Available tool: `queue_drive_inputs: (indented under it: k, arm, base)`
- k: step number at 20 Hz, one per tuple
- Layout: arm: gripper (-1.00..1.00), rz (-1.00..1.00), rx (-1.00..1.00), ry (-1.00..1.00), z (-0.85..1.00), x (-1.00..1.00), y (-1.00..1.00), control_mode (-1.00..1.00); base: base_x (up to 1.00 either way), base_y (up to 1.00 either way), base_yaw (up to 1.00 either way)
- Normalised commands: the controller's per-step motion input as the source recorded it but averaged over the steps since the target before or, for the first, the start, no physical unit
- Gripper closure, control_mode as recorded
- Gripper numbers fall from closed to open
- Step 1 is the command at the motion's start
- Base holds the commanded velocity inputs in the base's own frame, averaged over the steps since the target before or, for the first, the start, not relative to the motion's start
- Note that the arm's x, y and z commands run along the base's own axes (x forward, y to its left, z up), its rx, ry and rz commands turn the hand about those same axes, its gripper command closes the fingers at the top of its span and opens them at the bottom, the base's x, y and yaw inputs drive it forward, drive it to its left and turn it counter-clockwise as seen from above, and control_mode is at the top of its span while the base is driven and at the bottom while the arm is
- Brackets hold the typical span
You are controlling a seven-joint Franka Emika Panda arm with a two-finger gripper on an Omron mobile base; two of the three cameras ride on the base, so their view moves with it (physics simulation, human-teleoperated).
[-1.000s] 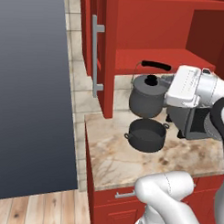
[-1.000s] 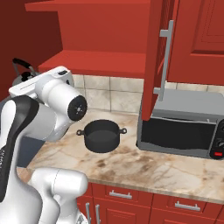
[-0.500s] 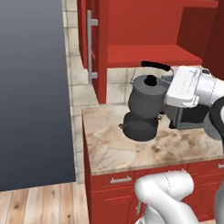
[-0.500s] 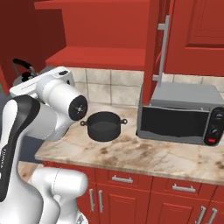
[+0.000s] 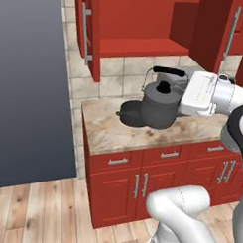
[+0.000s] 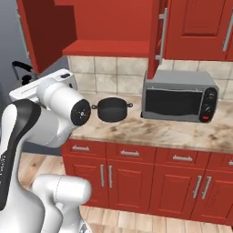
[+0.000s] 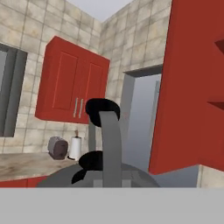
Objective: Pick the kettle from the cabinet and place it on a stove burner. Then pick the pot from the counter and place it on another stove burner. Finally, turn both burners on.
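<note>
A small dark grey kettle point(image 5: 157, 107) is carried in the air by the gripper point(image 5: 171, 72), whose jaws are pressed together on the black arched handle point(image 5: 169, 71) at the kettle's top; the finger tips themselves are hidden behind the handle and the white hand. In the left base view the kettle is seen hanging just beside the hand, to its left, with the knobbed lid point(image 5: 163, 87) under the handle and the body lifted above the marbled counter point(image 5: 113, 130). A squat black pot point(image 5: 129, 113) is set on that counter, behind the kettle and partly covered by it; in the right base view the pot point(image 6: 112, 109) is shown standing by itself on the stone, between the arm and a grey microwave point(image 6: 178, 96). In that view, part of the kettle's black handle point(image 6: 20, 69) is seen behind the white arm. Above the counter, the tall red cabinet point(image 5: 139, 25) is open, with its red shelf point(image 5: 141, 46) bare and a long grey bar handle point(image 5: 86, 30) on the door at the left. In the hand view the kettle's grey handle strap point(image 7: 110, 146) is seen rising up the middle of the picture, with the dark lid knob point(image 7: 91, 162) below it and the kettle's rounded top point(image 7: 131, 177) at the bottom; a red door point(image 7: 192, 87) stands at the right.
</note>
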Motion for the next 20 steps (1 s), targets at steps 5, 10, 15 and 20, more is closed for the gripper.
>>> queue_drive_inputs:
  k: [5,10,15,20]
  arm:
    - [1.0,0.0,0.0,0.0,0.0,0.0,0.0,1.0]
    - [1.0,0.0,0.0,0.0,0.0,0.0,0.0,1.0]
    - [1.0,0.0,0.0,0.0,0.0,0.0,0.0,1.0]
    - [1.0,0.0,0.0,0.0,0.0,0.0,0.0,1.0]
  base:
    - [-0.85,0.01,-0.07]
    - [-0.8,0.0,-0.07]
    - [-0.71,0.0,-0.08]
    - [-0.39,0.02,-0.19]
